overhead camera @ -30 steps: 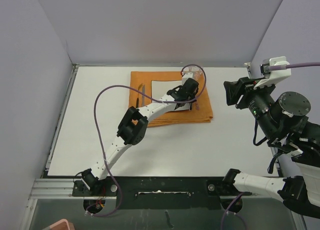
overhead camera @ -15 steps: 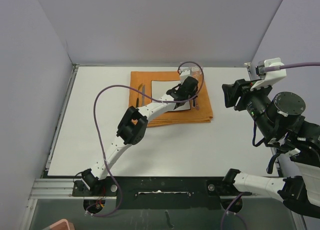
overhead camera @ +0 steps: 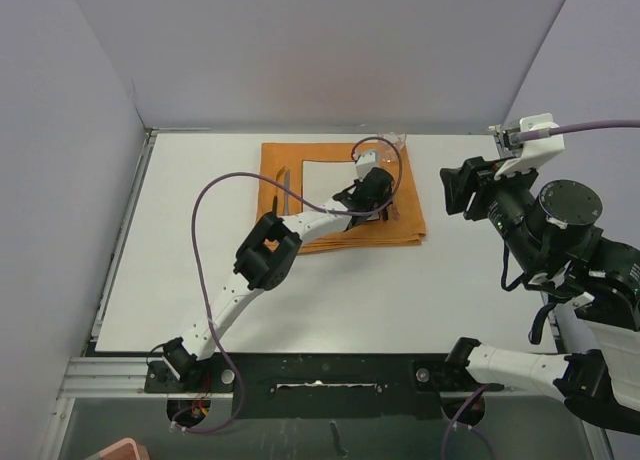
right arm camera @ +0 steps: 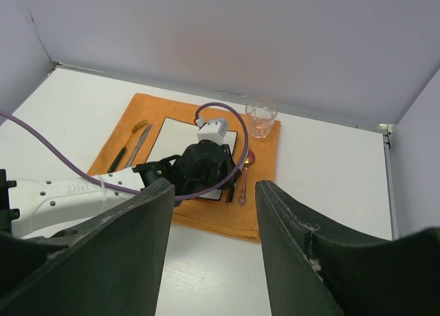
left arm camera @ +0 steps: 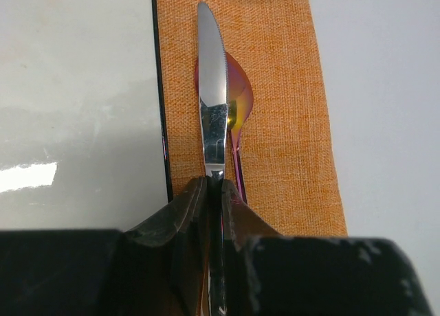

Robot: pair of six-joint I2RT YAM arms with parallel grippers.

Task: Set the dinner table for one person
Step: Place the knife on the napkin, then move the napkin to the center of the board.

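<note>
Left hand (left arm camera: 214, 192) pinches the knife (left arm camera: 212, 69), blade over the spoon (left arm camera: 240, 99) on the orange cloth (left arm camera: 289, 123), right of the plate (left arm camera: 75, 89); right hand (right arm camera: 213, 189) open, empty, above the table (overhead camera: 450, 280).

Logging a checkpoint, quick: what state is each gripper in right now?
Left gripper: closed on the knife.
Right gripper: open, holding nothing.

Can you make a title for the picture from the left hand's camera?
The left hand pinches a knife, its blade over a shiny spoon on the orange cloth beside the white plate.
</note>
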